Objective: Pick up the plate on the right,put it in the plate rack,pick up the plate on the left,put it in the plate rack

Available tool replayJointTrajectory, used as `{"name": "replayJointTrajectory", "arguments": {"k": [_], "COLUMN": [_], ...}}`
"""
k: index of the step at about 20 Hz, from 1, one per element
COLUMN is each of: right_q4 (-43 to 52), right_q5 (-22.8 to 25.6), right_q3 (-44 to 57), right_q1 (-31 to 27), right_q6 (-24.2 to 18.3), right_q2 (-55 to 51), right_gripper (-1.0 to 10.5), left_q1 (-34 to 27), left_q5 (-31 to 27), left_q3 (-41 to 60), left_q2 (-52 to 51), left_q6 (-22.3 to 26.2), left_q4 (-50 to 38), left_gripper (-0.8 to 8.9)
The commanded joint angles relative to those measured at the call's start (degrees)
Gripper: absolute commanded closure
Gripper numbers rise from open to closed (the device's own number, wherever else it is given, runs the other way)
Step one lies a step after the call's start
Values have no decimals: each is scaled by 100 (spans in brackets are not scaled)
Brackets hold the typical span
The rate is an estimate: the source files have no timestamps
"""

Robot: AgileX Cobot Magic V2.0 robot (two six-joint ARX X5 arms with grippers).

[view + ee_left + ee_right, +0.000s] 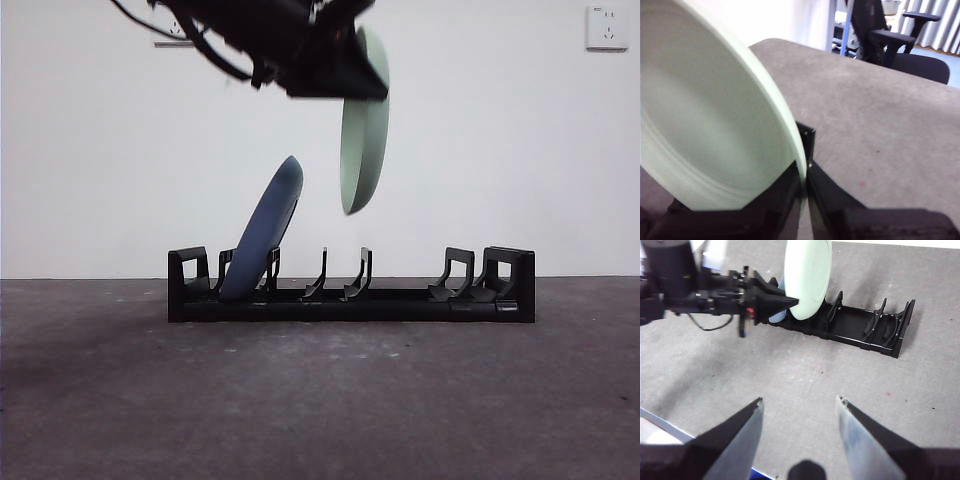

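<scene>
Pale green plate up in the air, pinched on edge by the left gripper above the plate rack.

Nearest the low camera is bare grey table; then the long black rack, with a blue plate already leaning in the slots at one end, tilted against a prong. Above the rack's middle prongs the green plate hangs almost upright, its lower rim clear of them, the left gripper's jaws pressed onto its rim. The right gripper hovers well back from the rack with jaws spread, holding nothing. On the far white wall sits a socket; any marking on it is too small to read, and no other writing shows.
</scene>
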State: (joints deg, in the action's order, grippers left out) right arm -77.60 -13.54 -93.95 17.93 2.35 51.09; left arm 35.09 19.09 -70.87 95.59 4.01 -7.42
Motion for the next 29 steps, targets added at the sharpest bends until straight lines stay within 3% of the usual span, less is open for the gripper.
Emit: {"name": "replayJointTrajectory", "arguments": {"k": [1,11,16,19,29], "right_q4": [-136,-136,-136,-133,-127], "right_q5": [-17,-17,-35,-304,-503], "right_q3": [50,181,693,990,1038], "right_q1": [4,4,4,4,4], "right_q6": [46,15,-98,-133,-144], "right_q2": [-15,-13,-17,-37,-39], "right_gripper": [698,698,698,699,699], "left_q1": [-109,-258,-289,-293,-293], "left_q5": [42,4,-271,-299,-411], "left_q3": [15,-140,-142,-142,-142], "left_q2": [238,955,990,1047,1231], "left_q6": [15,289,723,815,1034], "left_q4": [-164,-229,-83,-44,83], "left_gripper": [822,822,822,822,822]}}
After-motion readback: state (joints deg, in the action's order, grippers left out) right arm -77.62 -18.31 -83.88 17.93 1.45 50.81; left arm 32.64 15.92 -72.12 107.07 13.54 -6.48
